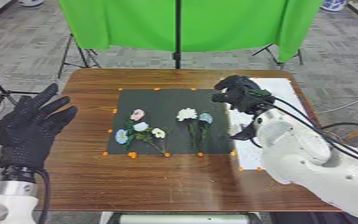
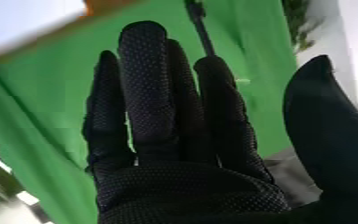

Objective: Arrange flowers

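In the head view, several flowers lie on a dark mat (image 1: 171,145) on the table. Grouped on its left part are a pink flower (image 1: 137,114), a blue flower (image 1: 121,136) and white flowers (image 1: 141,126). A larger white flower (image 1: 186,114) and another blue flower (image 1: 206,118) lie side by side near its middle. The right hand (image 1: 240,94) is over the white sheet by the mat's right edge, apart from the flowers. In the right wrist view the right hand (image 2: 189,187) has straight fingers and holds nothing. The left hand (image 1: 29,127) is open at the table's left edge.
A white sheet (image 1: 278,90) lies on the table's right side, partly under the right arm. Orange marks line the mat and sheet. Behind the brown table (image 1: 87,175) hang a green cloth (image 1: 140,25) and a dark pole (image 1: 177,35). Loose cables run along the right arm.
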`<action>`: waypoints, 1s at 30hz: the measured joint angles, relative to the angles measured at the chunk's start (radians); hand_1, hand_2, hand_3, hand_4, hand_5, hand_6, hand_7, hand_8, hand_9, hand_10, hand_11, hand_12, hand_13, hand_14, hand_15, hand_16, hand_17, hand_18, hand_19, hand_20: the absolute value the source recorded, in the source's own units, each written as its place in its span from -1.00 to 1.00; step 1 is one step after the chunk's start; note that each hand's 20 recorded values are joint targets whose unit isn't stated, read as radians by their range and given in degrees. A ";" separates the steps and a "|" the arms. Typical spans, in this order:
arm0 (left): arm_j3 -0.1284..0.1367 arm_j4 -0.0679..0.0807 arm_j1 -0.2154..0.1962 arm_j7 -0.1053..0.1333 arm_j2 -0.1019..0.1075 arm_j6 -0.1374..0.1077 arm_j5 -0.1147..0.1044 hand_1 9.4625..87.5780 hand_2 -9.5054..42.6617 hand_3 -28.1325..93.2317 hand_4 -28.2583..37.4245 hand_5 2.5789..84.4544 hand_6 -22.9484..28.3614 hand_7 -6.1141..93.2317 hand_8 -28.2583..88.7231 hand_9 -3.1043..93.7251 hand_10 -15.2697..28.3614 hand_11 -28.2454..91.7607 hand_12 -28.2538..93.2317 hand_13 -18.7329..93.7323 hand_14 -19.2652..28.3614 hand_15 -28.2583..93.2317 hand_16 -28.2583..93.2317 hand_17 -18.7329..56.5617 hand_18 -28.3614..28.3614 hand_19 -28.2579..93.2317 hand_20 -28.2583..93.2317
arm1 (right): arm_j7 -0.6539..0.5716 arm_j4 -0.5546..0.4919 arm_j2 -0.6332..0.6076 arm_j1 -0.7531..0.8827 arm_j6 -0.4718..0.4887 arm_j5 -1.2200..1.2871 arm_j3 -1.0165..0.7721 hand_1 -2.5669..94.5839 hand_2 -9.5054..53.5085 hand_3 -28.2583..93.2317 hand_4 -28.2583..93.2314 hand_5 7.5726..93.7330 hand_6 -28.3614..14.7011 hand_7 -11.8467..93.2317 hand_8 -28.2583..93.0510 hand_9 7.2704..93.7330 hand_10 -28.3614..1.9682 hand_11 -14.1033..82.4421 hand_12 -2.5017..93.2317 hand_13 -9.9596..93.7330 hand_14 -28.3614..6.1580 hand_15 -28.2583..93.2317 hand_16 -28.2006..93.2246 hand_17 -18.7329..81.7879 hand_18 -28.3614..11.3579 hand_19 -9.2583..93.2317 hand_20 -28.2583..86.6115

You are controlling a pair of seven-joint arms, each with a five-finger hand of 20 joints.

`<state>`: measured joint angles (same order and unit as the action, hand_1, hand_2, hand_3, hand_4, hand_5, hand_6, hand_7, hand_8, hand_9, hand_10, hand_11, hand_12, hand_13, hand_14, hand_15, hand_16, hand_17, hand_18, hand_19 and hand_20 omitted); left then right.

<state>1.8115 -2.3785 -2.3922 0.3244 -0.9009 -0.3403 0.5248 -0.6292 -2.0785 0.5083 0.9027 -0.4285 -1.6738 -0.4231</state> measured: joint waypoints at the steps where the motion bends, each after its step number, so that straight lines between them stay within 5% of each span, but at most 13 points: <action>1: 0.000 0.000 -0.001 0.000 -0.001 -0.002 0.000 -0.78 -0.28 0.69 -1.00 -0.19 0.24 -0.65 -0.66 -0.31 0.59 -0.09 -0.35 -0.24 0.99 0.43 -0.74 -0.73 0.91 0.44 -0.31 | 0.007 -0.018 -0.014 0.046 -0.033 0.027 -0.038 -0.51 -0.56 0.84 -0.93 0.01 0.12 -0.43 -0.75 0.15 -0.32 -0.25 -0.64 0.22 -0.24 0.42 -0.37 -0.33 -0.78 0.43 -0.25; 9: -0.004 0.007 -0.005 0.000 -0.006 -0.002 0.020 -0.78 -0.33 0.70 -1.00 -0.20 0.16 -0.68 -0.66 -0.27 0.50 -0.17 -0.36 -0.23 0.83 0.17 -0.67 -0.74 0.92 0.39 -0.33 | 0.308 -0.027 -0.041 0.450 -0.230 0.288 -0.417 -0.53 -0.50 0.86 -0.95 0.00 0.14 -0.41 -0.77 0.06 -0.24 -0.35 -0.66 0.12 -0.35 0.22 -0.37 -0.36 -0.78 0.29 -0.23; 11: -0.010 0.011 -0.002 -0.005 -0.006 -0.002 0.046 -0.78 -0.33 0.71 -1.00 -0.20 0.15 -0.68 -0.65 -0.27 0.49 -0.18 -0.36 -0.23 0.83 0.16 -0.65 -0.73 0.92 0.39 -0.33 | 0.412 -0.016 -0.041 0.535 -0.233 0.391 -0.507 -0.54 -0.50 0.87 -0.96 -0.04 0.16 -0.42 -0.76 0.02 -0.24 -0.37 -0.66 0.09 -0.38 0.18 -0.37 -0.37 -0.77 0.28 -0.23; 13: -0.019 0.015 0.001 -0.015 -0.006 -0.007 0.095 -0.78 -0.34 0.71 -1.00 -0.20 0.15 -0.67 -0.65 -0.27 0.49 -0.18 -0.36 -0.23 0.86 0.19 -0.64 -0.72 0.92 0.40 -0.32 | 0.505 -0.003 -0.035 0.616 -0.208 0.498 -0.601 -0.55 -0.49 0.88 -0.97 -0.07 0.18 -0.42 -0.76 -0.03 -0.19 -0.39 -0.66 0.07 -0.38 0.14 -0.36 -0.37 -0.77 0.27 -0.22; 16: -0.039 0.018 0.007 -0.014 -0.006 -0.015 0.141 -0.78 -0.34 0.71 -1.00 -0.21 0.15 -0.67 -0.65 -0.27 0.50 -0.17 -0.35 -0.22 0.89 0.23 -0.64 -0.71 0.92 0.42 -0.31 | 0.616 0.029 -0.018 0.720 -0.081 0.642 -0.747 -0.55 -0.49 0.88 -0.98 -0.11 0.19 -0.43 -0.76 -0.04 -0.18 -0.42 -0.66 0.06 -0.38 0.11 -0.33 -0.37 -0.78 0.26 -0.20; 23: -0.054 0.024 0.008 0.021 -0.006 -0.027 0.091 -0.77 -0.34 0.71 -1.00 -0.17 0.22 -0.63 -0.66 -0.26 0.57 -0.10 -0.34 -0.21 0.96 0.37 -0.68 -0.63 0.93 0.55 -0.23 | 0.727 0.113 0.026 0.816 0.215 0.959 -0.938 -0.56 -0.49 0.88 -0.98 -0.15 0.23 -0.44 -0.75 -0.03 -0.24 -0.36 -0.64 0.03 -0.38 0.19 -0.31 -0.38 -0.78 0.29 -0.14; 30: -0.051 0.036 0.013 0.032 -0.006 -0.029 0.078 -0.77 -0.34 0.71 -1.00 -0.21 0.19 -0.65 -0.66 -0.28 0.53 -0.13 -0.36 -0.21 0.95 0.32 -0.70 -0.66 0.95 0.46 -0.26 | 0.719 0.163 0.045 0.792 0.284 1.258 -0.930 -0.57 -0.47 0.86 -0.99 -0.17 0.26 -0.44 -0.75 -0.06 -0.18 -0.42 -0.65 0.00 -0.41 0.12 -0.32 -0.39 -0.80 0.27 -0.14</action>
<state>1.7604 -2.3427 -2.3796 0.3566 -0.9068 -0.3689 0.6024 0.0901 -1.9152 0.5534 1.6946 -0.1448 -0.4159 -1.3528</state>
